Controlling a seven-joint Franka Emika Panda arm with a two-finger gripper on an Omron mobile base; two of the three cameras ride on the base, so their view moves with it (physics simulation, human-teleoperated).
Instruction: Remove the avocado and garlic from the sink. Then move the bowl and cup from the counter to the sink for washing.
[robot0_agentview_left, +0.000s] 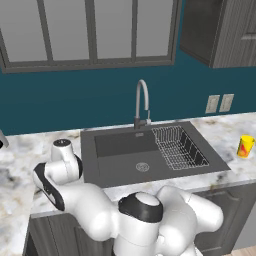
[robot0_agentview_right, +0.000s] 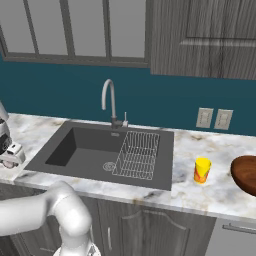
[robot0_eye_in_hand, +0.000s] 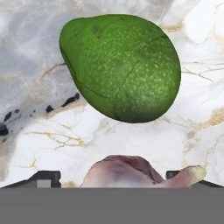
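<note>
In the hand view, the dark-green avocado (robot0_eye_in_hand: 120, 68) lies on the marble counter just ahead of my gripper (robot0_eye_in_hand: 113, 177). The pinkish garlic (robot0_eye_in_hand: 131, 170) rests on the counter between the two fingertips (robot0_eye_in_hand: 43, 177). The left tip stands apart from the bulb, so the gripper is open. My hand (robot0_agentview_right: 10, 150) hangs over the counter left of the sink (robot0_agentview_left: 100, 172), whose basin (robot0_agentview_right: 85, 155) holds no food. The yellow cup (robot0_agentview_left: 245, 146) (robot0_agentview_right: 202, 170) stands on the counter right of the sink. Beyond it, the brown bowl (robot0_agentview_right: 246, 172) is cut off by the right edge.
A curved steel faucet (robot0_agentview_left: 142, 102) rises behind the sink. A wire rack (robot0_agentview_left: 177, 147) fills the basin's right side. Wall outlets (robot0_agentview_right: 214, 118) sit above the counter at the right. My arm's elbow (robot0_agentview_left: 140, 207) bulks in front of the sink cabinet.
</note>
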